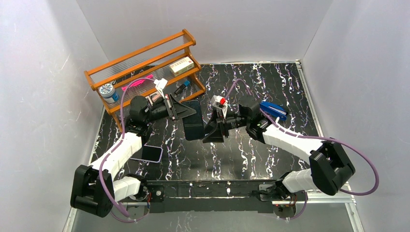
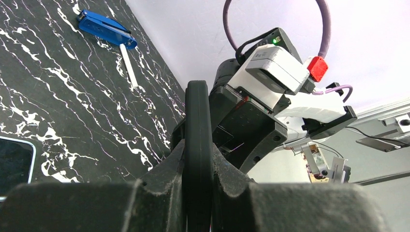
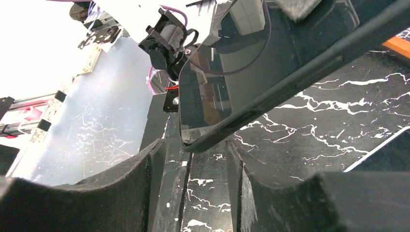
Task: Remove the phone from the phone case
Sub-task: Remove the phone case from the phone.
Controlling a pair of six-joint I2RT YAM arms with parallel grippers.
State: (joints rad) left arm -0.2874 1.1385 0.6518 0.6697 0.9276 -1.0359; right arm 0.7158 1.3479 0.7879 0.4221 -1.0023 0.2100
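The phone in its black case (image 1: 195,122) is held off the table in the middle. My left gripper (image 1: 185,110) is shut on its far edge. In the left wrist view the case (image 2: 197,121) stands edge-on, pinched between my fingers (image 2: 169,169). My right gripper (image 1: 216,132) is open, just right of the phone's near end. In the right wrist view the phone's glossy screen (image 3: 227,82) and the case rim (image 3: 270,96) hang just above the gap between my open fingers (image 3: 140,169), with one corner between the tips and not touching them.
A second phone (image 1: 151,153) lies flat at the near left and shows in the left wrist view (image 2: 13,164). A wooden rack (image 1: 145,65) with small items stands at the back left. A blue stapler (image 1: 273,110) lies at the right, behind my right arm.
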